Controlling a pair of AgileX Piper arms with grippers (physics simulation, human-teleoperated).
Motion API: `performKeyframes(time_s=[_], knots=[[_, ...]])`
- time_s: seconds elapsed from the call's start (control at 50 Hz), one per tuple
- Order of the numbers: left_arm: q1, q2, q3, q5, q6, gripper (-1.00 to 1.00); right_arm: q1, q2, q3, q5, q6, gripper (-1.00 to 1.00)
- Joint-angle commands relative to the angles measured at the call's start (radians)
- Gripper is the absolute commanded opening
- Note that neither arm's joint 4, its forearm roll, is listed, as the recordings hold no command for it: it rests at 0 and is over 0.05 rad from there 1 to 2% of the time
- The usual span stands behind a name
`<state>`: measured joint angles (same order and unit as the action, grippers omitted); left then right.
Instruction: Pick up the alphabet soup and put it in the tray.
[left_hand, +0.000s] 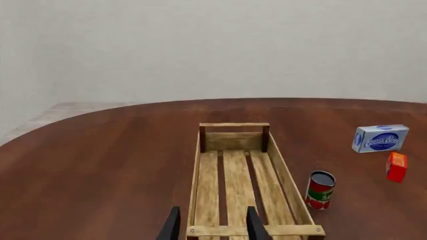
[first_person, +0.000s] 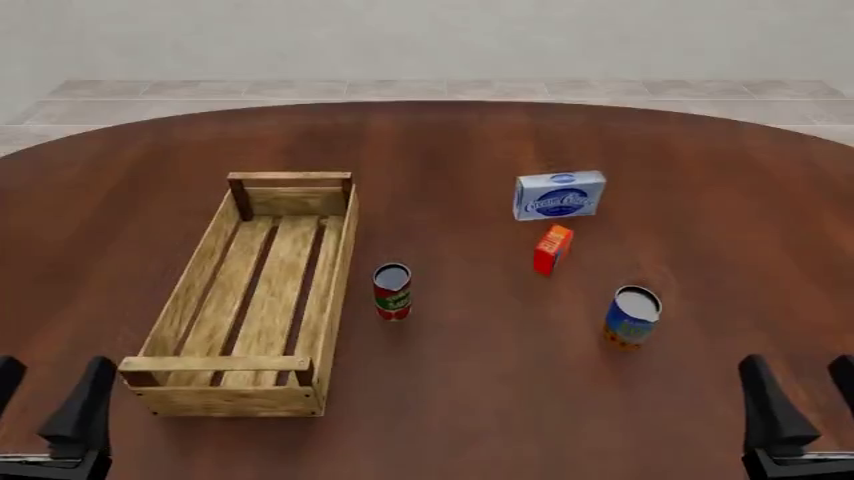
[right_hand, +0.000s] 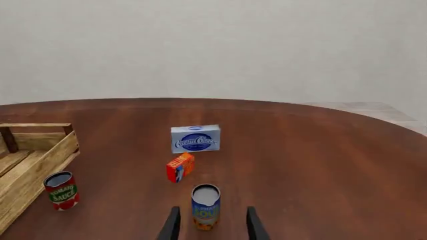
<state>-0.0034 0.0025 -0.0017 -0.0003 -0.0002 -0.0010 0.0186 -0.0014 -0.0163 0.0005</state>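
Alphabet soup (first_person: 631, 316) stands upright, right half of table, straight ahead of my right gripper (right_hand: 208, 227), lined up between spread, empty fingers. Left gripper (left_hand: 209, 226) open too, facing tray (first_person: 200, 300), farther off.

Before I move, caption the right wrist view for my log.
Open right end effector lined up behind upright alphabet soup; empty tray off to one side.

Blue alphabet soup (first_person: 631, 317) stands upright, well apart from the empty tray (first_person: 200, 300).

Red-and-green can (first_person: 391, 291), blue-white box (first_person: 559, 195), small orange box (first_person: 553, 249), brown table (first_person: 454, 150).
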Motion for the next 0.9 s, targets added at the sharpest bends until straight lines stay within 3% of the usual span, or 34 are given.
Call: performKeyframes(time_s=[0.02,0.36,0.48,0.6,0.78,0.9], knots=[[0.003,0.005,-0.003,-0.001,0.0,1.0,0.001,-0.011,-0.004,0.015,-0.001,1.0],[0.003,0.004,-0.001,-0.002,0.0,1.0,0.001,-0.015,-0.003,0.018,0.0,1.0],[0.003,0.004,-0.002,-0.002,0.002,1.0,0.023,0.073,-0.071,0.02,0.074,1.0],[0.002,0.001,-0.002,-0.003,0.006,1.0,0.061,0.317,-0.181,0.006,0.024,1.0],[0.002,0.002,-0.003,-0.003,0.005,1.0,0.102,0.386,-0.317,0.135,0.019,1.0],[0.003,0.004,-0.004,0.0,0.003,1.0,0.116,0.463,-0.399,0.204,-0.041,1.0]])
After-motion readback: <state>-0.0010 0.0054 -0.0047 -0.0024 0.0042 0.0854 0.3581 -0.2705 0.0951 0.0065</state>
